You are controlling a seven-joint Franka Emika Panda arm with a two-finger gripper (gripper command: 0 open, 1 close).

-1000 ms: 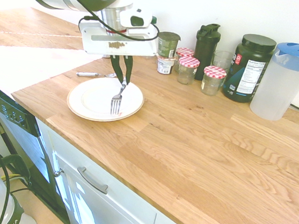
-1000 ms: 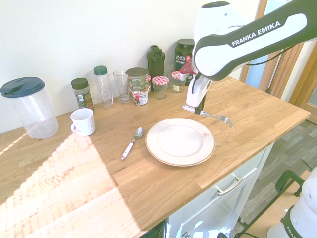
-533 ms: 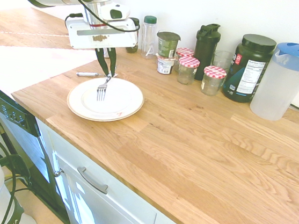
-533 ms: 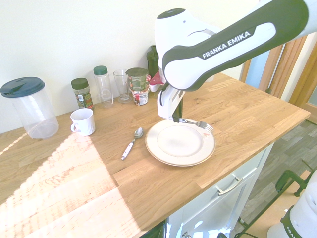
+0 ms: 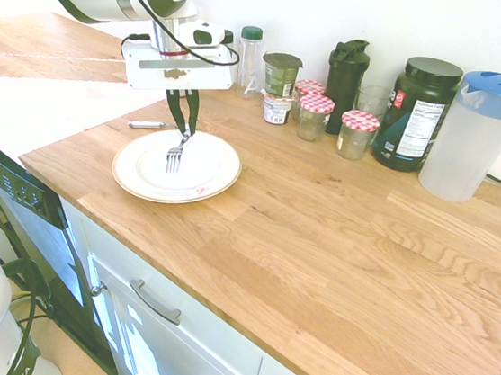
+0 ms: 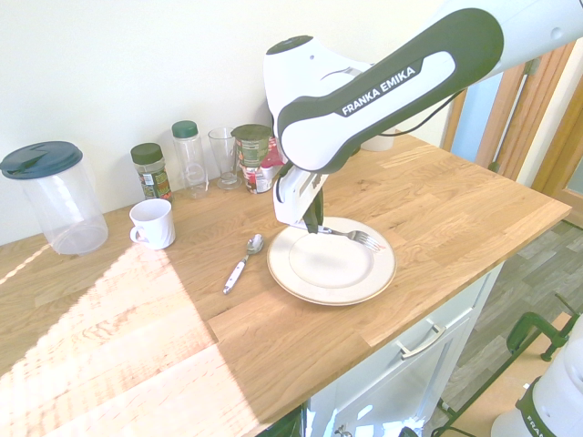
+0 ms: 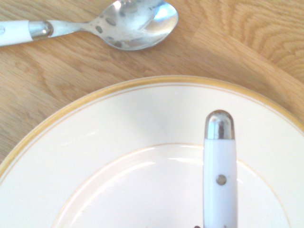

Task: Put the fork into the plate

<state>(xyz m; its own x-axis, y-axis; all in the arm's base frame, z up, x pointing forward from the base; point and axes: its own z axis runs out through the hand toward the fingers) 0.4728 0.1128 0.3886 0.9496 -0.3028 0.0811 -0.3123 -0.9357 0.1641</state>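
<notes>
Clock places are read in the first exterior view, with the plate as the dial. Nearest is the plate (image 5: 209, 168), flat on the worktop (image 5: 316, 249). To set the fork (image 5: 174, 158) down well, I would lower it gently until both tines and handle are supported, keep the handle inside the rim, open the fingers just enough to free it, then lift straight up. (Let go too high and it will probably clatter or skid.)

The fork is over the plate, its tines near the dial's centre; I can't tell whether they touch. It hangs from the gripper (image 5: 187, 134), whose fingers are closed on its handle, near 12 o'clock. From the fingertips, the tines point towards 7.

Beyond, the spoon (image 6: 239, 271) lies off the plate at about 11, and the red-checked jars (image 5: 314, 118) stand farther off at 2.
</notes>
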